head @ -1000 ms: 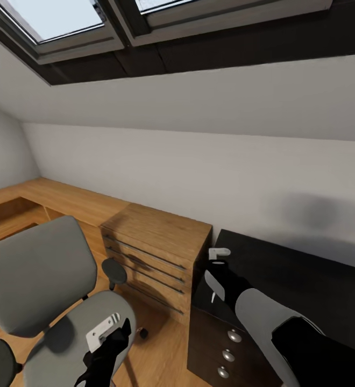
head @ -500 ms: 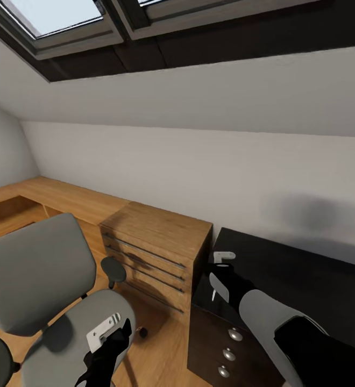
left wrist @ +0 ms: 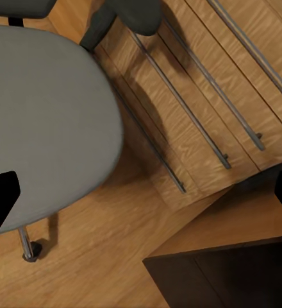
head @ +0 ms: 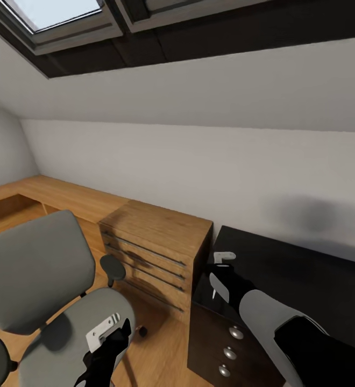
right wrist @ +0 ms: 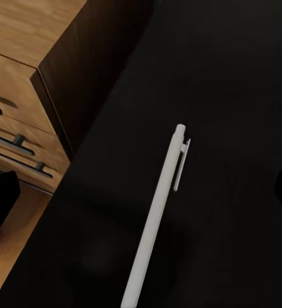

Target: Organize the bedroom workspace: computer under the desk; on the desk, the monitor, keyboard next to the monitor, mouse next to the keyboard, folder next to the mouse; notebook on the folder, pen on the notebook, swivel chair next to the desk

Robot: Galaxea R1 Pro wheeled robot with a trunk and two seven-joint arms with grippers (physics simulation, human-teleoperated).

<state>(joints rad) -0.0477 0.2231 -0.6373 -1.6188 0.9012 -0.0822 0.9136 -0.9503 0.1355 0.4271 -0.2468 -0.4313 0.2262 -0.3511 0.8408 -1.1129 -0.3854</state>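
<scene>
The slim white plastic pen (right wrist: 155,218) is seen lying flat on the glossy black surface (head: 306,279) at the lower right of the head view, near the end beside the light-wood drawer cabinet (head: 156,252), directly beneath the right gripper (head: 219,269), whose jaws are spread wide with nothing held. The pen is judged light, rigid and liable to roll or slip, so a mid-barrel pinch below the clip is advised. The left gripper (head: 108,336) is seen over the grey upholstered swivel chair (head: 43,290), jaws apart and empty.
</scene>
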